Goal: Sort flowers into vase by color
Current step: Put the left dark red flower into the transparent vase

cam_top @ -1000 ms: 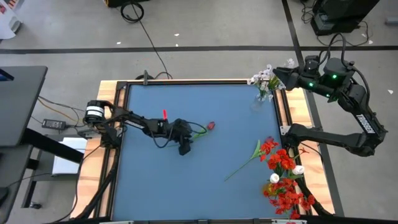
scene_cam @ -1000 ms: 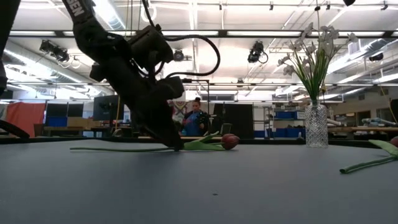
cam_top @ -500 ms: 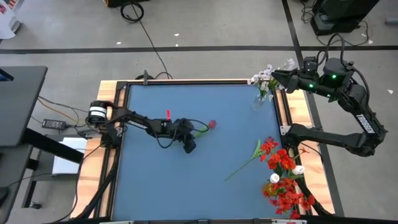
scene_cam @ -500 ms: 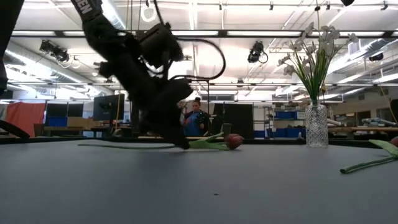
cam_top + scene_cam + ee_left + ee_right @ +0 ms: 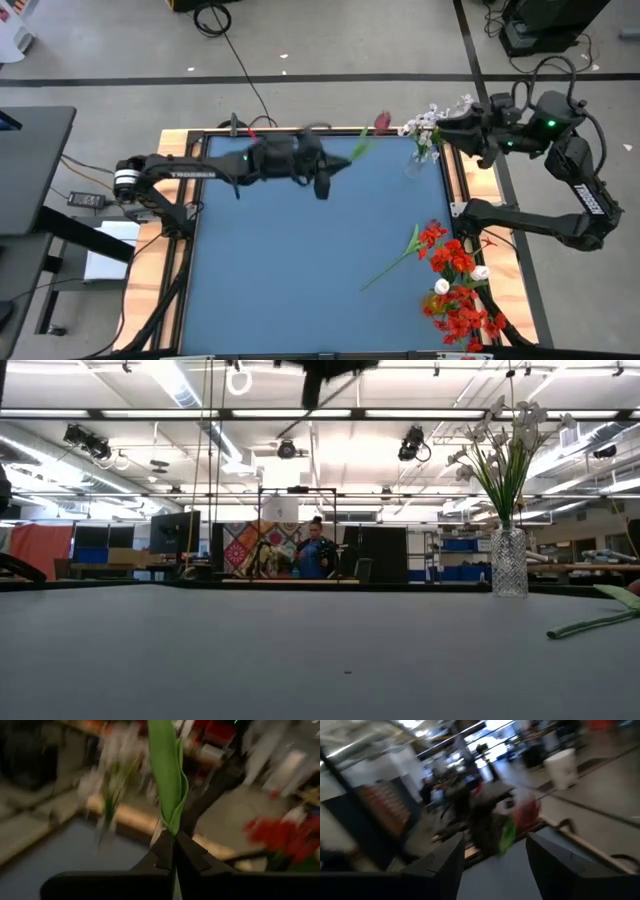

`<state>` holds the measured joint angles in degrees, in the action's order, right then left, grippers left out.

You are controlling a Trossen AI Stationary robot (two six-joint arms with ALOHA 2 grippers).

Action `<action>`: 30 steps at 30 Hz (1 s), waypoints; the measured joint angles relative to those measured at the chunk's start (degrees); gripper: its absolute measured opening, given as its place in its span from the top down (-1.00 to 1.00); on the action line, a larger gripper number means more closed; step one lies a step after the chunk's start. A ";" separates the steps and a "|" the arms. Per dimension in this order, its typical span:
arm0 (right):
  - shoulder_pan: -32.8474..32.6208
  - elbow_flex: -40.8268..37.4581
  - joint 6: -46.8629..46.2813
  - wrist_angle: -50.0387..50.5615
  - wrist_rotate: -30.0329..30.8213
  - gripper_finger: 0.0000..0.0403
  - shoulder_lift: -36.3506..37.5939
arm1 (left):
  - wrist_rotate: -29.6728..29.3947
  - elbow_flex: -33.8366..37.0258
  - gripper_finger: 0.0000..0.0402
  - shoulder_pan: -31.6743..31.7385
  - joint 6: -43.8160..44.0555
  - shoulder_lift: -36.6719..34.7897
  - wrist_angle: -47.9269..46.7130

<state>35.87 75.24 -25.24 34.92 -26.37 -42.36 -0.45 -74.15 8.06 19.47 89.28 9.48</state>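
Grey floor (image 5: 330,60) w/ cables, ceiling strip lights (image 5: 400,413).

Matt blue table top (image 5: 300,250), pale wood edging; cut-glass vase (image 5: 508,562) glossy.

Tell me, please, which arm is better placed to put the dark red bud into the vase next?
The right, I think, after taking it over from the left. The left gripper is shut on the dark red bud's stem, lifted near the vase. The right gripper is open and holds nothing, beside the white flowers.
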 joint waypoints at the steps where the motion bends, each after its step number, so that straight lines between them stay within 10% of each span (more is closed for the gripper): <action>1: -0.50 0.00 0.08 -0.49 -1.71 -0.09 -0.46 | 1.60 -1.85 0.95 0.47 -1.26 -0.09 0.19; 10: -10.00 -0.01 1.70 -6.29 -3.91 -0.08 -7.90 | 17.76 -10.30 0.95 2.56 1.26 3.70 9.77; 30: -22.64 -0.02 5.96 -25.48 12.11 -0.02 -21.32 | 18.37 -10.71 0.96 3.71 8.23 4.85 16.02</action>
<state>13.23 75.22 -19.29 9.44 -14.27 -63.68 17.91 -84.86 11.77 27.70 94.13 25.50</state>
